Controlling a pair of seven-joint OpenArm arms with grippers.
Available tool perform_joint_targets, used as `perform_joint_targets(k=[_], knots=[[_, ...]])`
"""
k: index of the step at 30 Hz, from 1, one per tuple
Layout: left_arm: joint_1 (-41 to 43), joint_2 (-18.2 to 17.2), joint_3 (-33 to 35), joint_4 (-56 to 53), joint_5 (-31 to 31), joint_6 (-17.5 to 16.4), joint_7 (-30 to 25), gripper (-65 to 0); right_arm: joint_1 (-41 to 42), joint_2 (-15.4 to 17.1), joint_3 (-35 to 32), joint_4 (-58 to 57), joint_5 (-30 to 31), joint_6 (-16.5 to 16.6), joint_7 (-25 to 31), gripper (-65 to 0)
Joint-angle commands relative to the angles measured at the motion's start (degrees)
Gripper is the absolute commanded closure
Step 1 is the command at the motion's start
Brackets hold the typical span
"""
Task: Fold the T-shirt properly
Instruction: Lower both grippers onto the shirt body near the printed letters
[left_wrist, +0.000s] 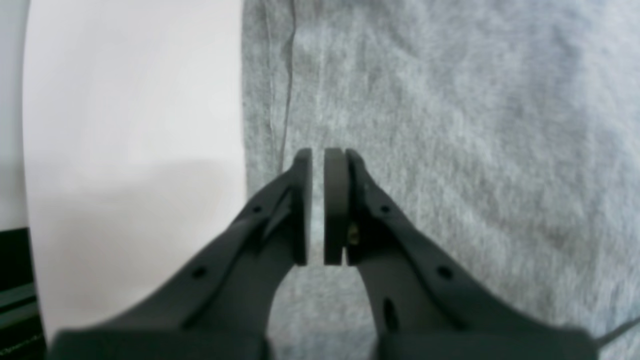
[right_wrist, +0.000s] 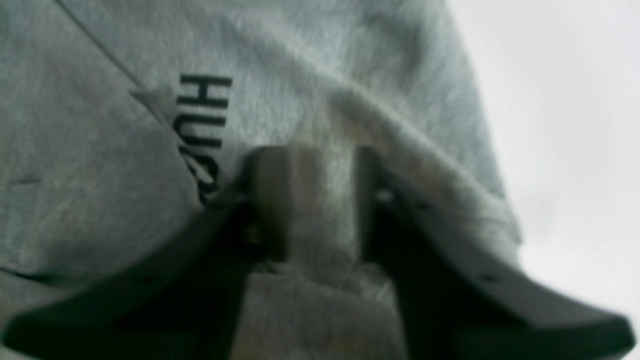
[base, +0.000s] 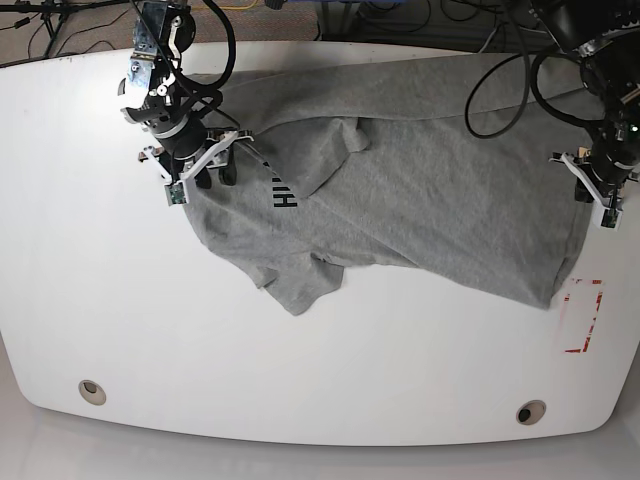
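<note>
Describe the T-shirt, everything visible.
The T-shirt is heather-grey, soft-looking knit, spread unevenly across the white table, rumpled, not folded flat. Black printed letters are partly covered by a folded-over flap. One sleeve points toward the near table edge. A stitched hem runs along the edge in the left wrist view. The right tool has a bunched ridge of fabric between its fingers near the lettering; the left tool is shut over the cloth by that hem.

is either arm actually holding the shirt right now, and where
Left gripper: jaws nearly shut near the shirt's hem edge, grip on cloth unclear. Right gripper: jaws around a raised fold beside the chest letters, not clearly clamped.
</note>
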Motion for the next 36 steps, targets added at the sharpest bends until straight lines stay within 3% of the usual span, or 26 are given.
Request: perform_joint_targets(k=[1,10,19,25,36], knots=[[-0.56,0.66,0.29,0.71,1.21,0.1,-3.72,-2.1,0.61,0.42,0.14,-0.14,0.5,0.07,1.18,-7.6],[-0.47,1.28,4.86,0.62,2.97,0.1,-4.51,-1.9,0.7,2.79,0.22,-4.71,0.41,0.07,1.61,-9.8],[-0.56,1.37,5.13,0.62,3.06,0.1,-4.51,-1.9,2.72,6.66,0.22,-13.85,0.41,0.07,6.89,-10.1],[-0.56,1.28,5.13,0.71,3.15,0.1,-4.51,-2.1,5.88,9.91,0.22,-20.18,0.41,0.07,9.53,-10.1],[-0.73,1.28,5.74,0.62,3.15,0.1,-4.51,-2.2,12.39,15.8,0.31,-25.02,0.41,-0.11,9.61,-10.1]])
